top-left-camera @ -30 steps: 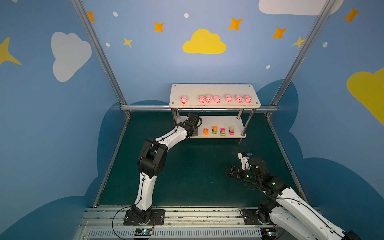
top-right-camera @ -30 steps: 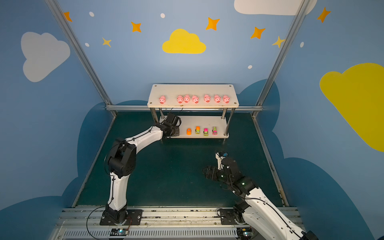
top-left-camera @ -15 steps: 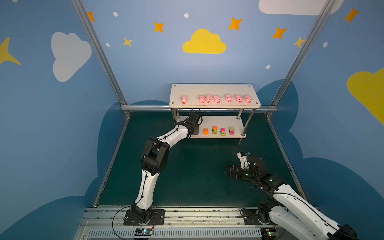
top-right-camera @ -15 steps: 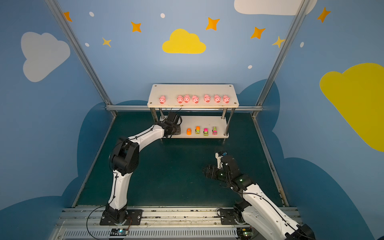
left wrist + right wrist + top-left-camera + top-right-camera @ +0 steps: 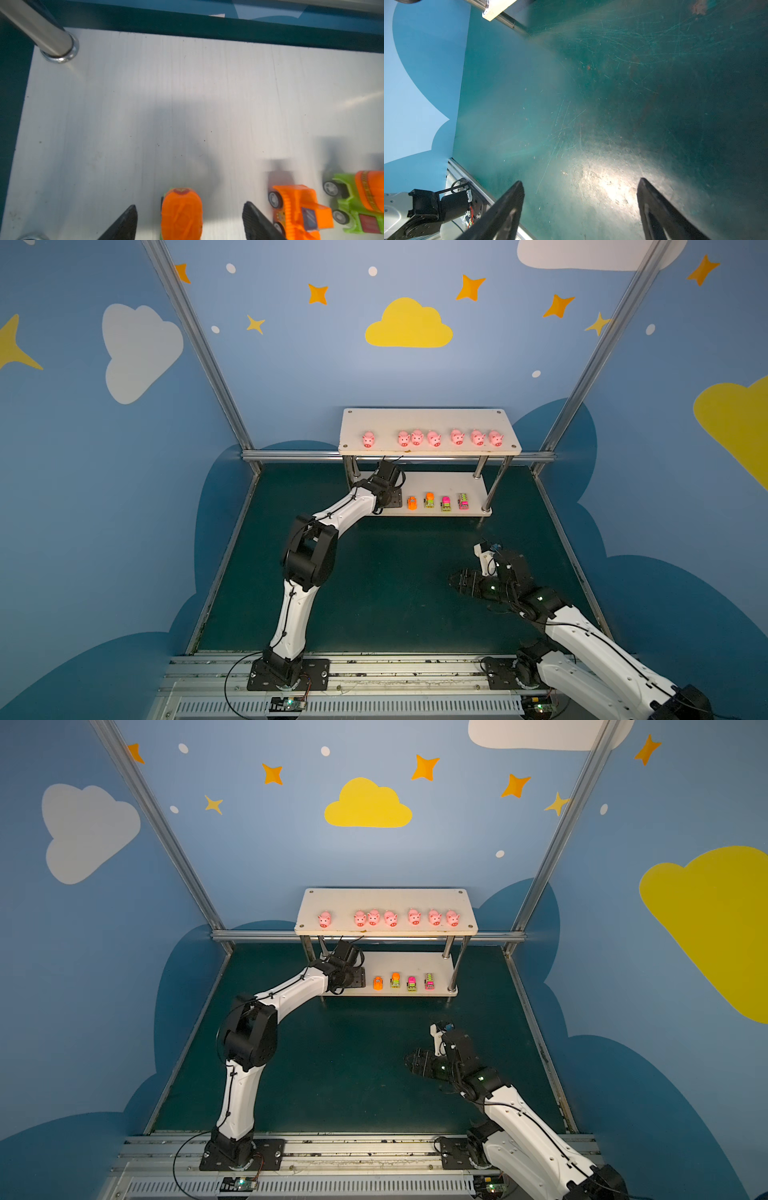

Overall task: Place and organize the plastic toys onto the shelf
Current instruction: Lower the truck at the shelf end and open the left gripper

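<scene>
The shelf (image 5: 428, 418) stands at the back of the green mat. Several pink pigs (image 5: 434, 438) line its top board. Several toy vehicles sit in a row on the lower board (image 5: 440, 483), the leftmost in view an orange one (image 5: 412, 503). In the left wrist view my left gripper (image 5: 189, 205) is open on that board. An orange vehicle (image 5: 181, 214) sits between its fingers (image 5: 128, 218) with gaps on both sides. An orange vehicle (image 5: 299, 209) and a lime-and-orange one (image 5: 357, 199) stand beside it. My right gripper (image 5: 463, 584) hangs open and empty low over the mat.
A shiny shelf post (image 5: 52, 39) stands near the left gripper at the board's corner, and the top board overhangs the left wrist (image 5: 388, 475). Aluminium frame rails (image 5: 291, 455) border the green mat (image 5: 395, 564). The arm bases sit on a rail (image 5: 374, 672) at the front.
My left gripper has opened and let go of the orange vehicle on the lower board. The left arm reached slightly further in. The right arm barely shifted.
</scene>
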Controlling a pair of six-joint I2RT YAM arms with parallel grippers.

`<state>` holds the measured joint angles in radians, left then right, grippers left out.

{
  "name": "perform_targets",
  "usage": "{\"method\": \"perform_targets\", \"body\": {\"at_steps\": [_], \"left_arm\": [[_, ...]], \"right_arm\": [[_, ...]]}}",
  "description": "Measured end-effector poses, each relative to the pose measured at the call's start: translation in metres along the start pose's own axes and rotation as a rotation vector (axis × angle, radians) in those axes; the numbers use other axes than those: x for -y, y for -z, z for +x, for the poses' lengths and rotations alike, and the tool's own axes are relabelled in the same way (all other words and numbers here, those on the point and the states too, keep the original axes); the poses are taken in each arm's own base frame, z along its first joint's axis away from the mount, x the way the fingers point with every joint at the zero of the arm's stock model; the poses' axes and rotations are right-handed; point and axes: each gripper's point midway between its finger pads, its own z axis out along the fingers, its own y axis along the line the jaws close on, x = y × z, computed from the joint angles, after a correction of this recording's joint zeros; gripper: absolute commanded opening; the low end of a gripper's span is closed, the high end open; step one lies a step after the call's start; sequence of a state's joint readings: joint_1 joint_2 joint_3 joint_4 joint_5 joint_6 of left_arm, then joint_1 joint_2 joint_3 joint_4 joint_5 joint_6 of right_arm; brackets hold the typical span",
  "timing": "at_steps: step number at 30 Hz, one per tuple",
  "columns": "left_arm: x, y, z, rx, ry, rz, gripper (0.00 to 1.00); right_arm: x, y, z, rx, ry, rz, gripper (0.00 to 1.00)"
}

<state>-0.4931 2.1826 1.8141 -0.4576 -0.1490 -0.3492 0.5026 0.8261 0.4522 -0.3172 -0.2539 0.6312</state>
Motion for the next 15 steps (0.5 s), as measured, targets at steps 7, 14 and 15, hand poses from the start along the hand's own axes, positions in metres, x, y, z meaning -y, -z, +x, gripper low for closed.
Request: {"method": "perform_targets", "body": {"at_steps": [7, 14, 15], "left_arm": [[0.002, 0.005, 0.007, -0.009, -0.011, 0.005, 0.98], [0.006, 0.032, 0.017, 0.002, -0.027, 0.028, 1.0], [0.007, 0.037, 0.017, 0.009, -0.027, 0.034, 1.0]], "right_arm": [[-0.003, 0.003, -0.003, 0.004, 0.012, -0.001, 0.84], [-0.019, 0.026, -0.022, 0.064, 0.068, -0.02, 0.84], [-0.02, 0.028, -0.023, 0.071, 0.072, -0.021, 0.84]]}}
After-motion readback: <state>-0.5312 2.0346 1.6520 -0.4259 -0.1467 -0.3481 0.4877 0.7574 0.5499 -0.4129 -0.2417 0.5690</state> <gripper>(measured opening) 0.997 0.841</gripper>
